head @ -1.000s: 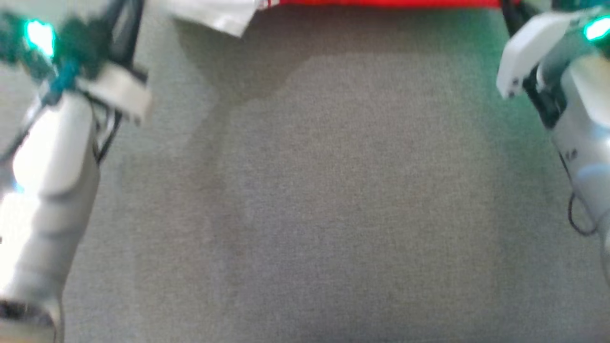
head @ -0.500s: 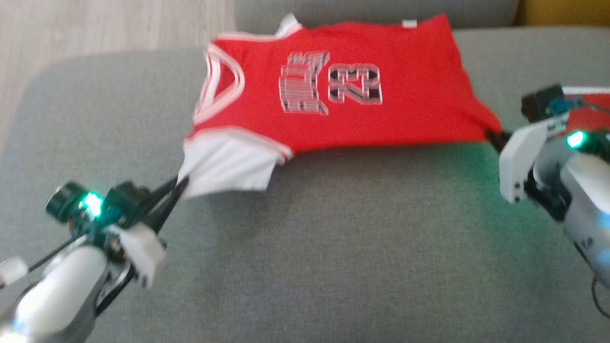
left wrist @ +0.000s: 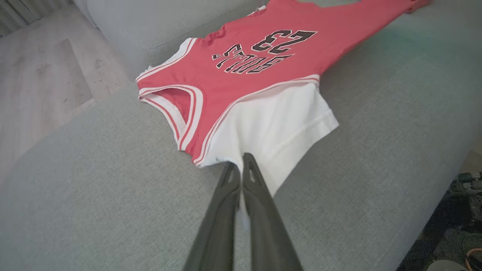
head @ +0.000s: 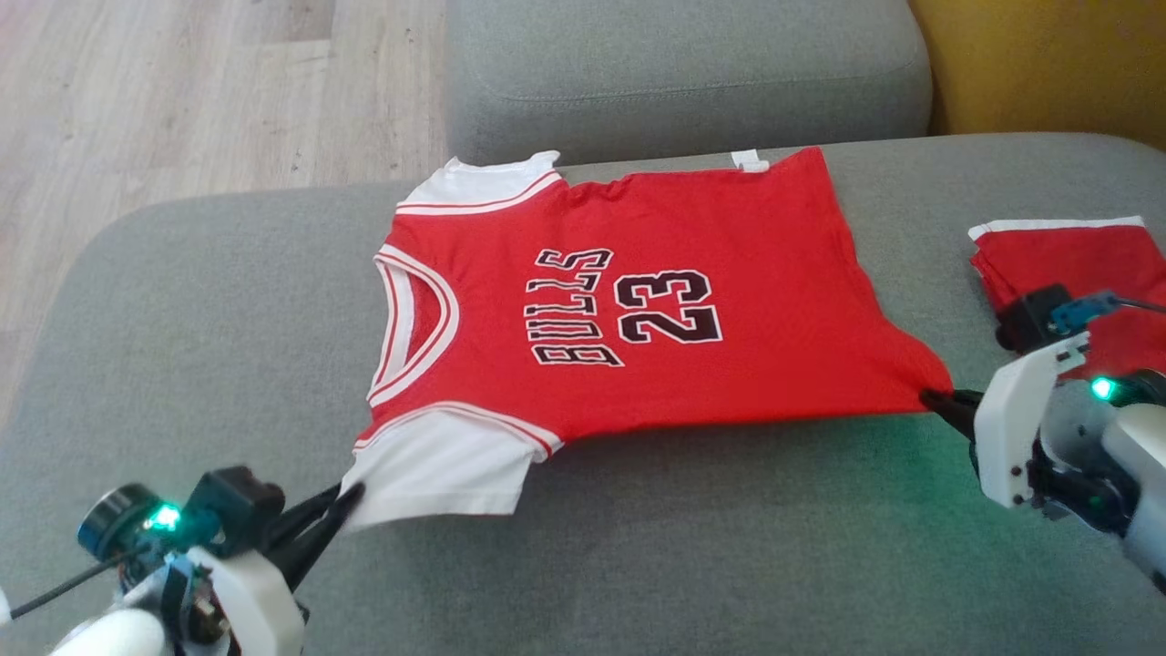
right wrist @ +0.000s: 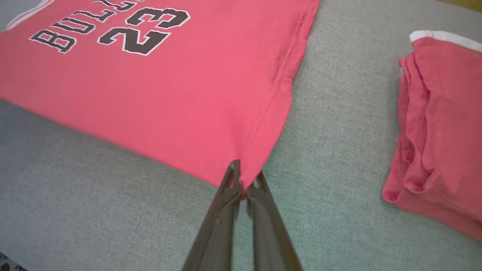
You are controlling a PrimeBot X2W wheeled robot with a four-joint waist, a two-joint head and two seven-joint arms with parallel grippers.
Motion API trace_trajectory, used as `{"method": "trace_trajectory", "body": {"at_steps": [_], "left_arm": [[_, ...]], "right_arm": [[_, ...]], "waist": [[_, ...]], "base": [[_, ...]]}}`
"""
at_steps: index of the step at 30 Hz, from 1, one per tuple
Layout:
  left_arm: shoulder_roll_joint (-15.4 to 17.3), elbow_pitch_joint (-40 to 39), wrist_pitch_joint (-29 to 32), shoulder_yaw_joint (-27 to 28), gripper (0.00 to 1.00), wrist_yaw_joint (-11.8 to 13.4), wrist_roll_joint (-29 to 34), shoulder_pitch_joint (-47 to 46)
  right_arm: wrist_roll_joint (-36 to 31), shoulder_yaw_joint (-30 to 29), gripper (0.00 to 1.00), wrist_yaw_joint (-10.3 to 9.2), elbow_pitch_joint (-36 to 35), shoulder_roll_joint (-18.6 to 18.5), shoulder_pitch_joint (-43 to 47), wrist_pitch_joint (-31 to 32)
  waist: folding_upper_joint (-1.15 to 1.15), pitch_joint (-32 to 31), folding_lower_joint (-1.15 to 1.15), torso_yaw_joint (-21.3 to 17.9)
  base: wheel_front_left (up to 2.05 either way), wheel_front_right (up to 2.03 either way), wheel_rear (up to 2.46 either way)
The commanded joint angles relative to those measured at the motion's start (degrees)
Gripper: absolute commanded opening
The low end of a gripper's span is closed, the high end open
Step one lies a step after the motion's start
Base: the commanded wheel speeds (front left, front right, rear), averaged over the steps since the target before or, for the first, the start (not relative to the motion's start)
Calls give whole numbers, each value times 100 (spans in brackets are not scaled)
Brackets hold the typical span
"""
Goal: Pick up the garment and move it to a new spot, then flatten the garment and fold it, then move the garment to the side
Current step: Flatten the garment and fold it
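Grey sofa (head: 638, 565) carries the jersey (head: 656, 364); left fingers (left wrist: 222, 207) clamp its white sleeve (left wrist: 278, 124), right fingers (right wrist: 220, 222) its hem corner (right wrist: 260, 154). Best to pull apart evenly so it settles flat.

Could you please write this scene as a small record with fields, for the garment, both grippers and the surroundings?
garment: red jersey, BULLS 23 print up, spread out
surface: grey couch
left gripper: shut on white sleeve
right gripper: shut on hem corner
nearby: folded red garment, apart, on robot's right
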Motion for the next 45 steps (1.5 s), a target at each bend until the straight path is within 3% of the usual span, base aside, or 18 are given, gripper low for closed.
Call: {"method": "trace_trajectory", "body": {"at_steps": [1, 5, 11, 27, 43, 44, 45], "left_arm": [[319, -258, 20, 337, 0, 91, -22, -333], [312, -448, 75, 390, 0, 187, 55, -495], [96, -261, 172, 458, 0, 175, 141, -1016], [-471, 1355, 535, 224, 0, -233, 613, -2847], [-1168, 2834, 228, -267, 0, -357, 918, -3919], [-1223, 2929, 194, -253, 0, -334, 908, -3952], [-1277, 3025, 154, -226, 2, -273, 902, -3983]], "right_arm": [[75, -62, 0, -11, -225, -282, -22, -31], [172, -260, 0, -11, -567, -416, 55, -75], [29, -485, 0, -11, -593, -288, -108, -17], [-454, -832, 0, -11, 133, 442, -1009, 44], [-686, -705, 0, -11, 844, 893, -1662, -308], [-733, -709, 80, -11, 892, 898, -1704, -419], [-752, -731, 100, -11, 949, 919, -1734, -526]], "waist": [[0, 20, 1, -4], [0, 124, 1, -28], [0, 438, 1, -60], [0, 1277, 1, -181], [0, 1785, 1, -178], [0, 1803, 1, -171], [0, 1817, 1, -163]], "base": [[0, 0, 0], [0, 0, 0], [0, 0, 0], [0, 0, 0], [0, 0, 0], [0, 0, 0], [0, 0, 0]]}}
